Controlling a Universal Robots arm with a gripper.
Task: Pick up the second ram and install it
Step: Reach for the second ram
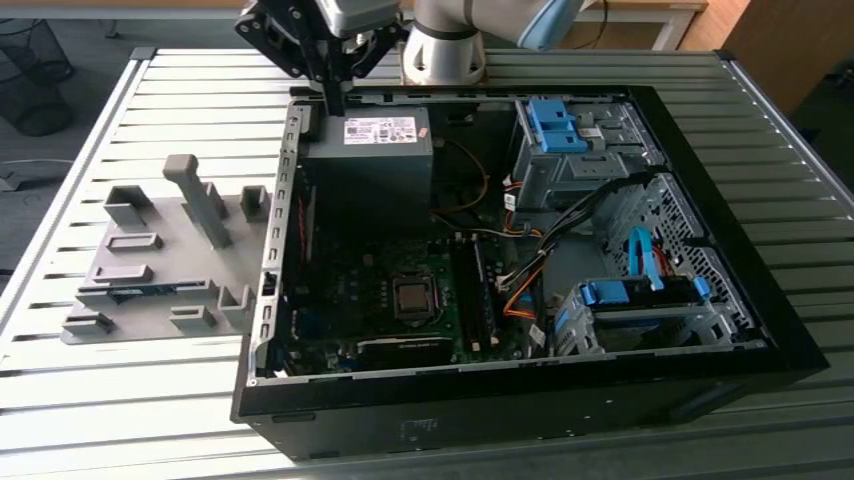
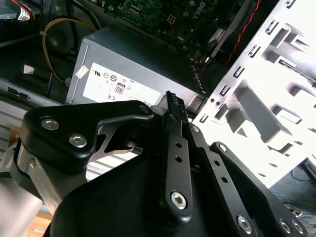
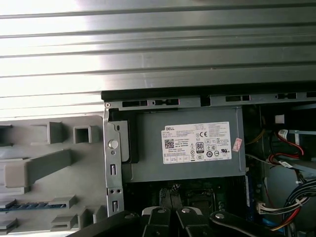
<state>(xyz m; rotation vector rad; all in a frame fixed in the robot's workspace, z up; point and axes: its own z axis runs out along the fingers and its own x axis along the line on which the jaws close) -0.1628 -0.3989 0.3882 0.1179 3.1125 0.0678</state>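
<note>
Hovering above one power supply [image 1: 380,150], the jaws are pinched together; one ram [image 1: 140,291] lies in one holder [image 1: 147,265].

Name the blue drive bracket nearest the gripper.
The blue bracket right of the power supply in the exterior view; the other blue bracket sits at the case's opposite end, farther from the gripper.

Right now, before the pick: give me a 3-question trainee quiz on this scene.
1. True or false: the second ram lies in the grey holder, outside the case.
2. The gripper is nearest to: A) the power supply B) the grey holder C) the second ram.
3. Fill in: the grey holder sits beside the case, on the exterior view's ____.
Key: 1 true; 2 A; 3 left.
</note>
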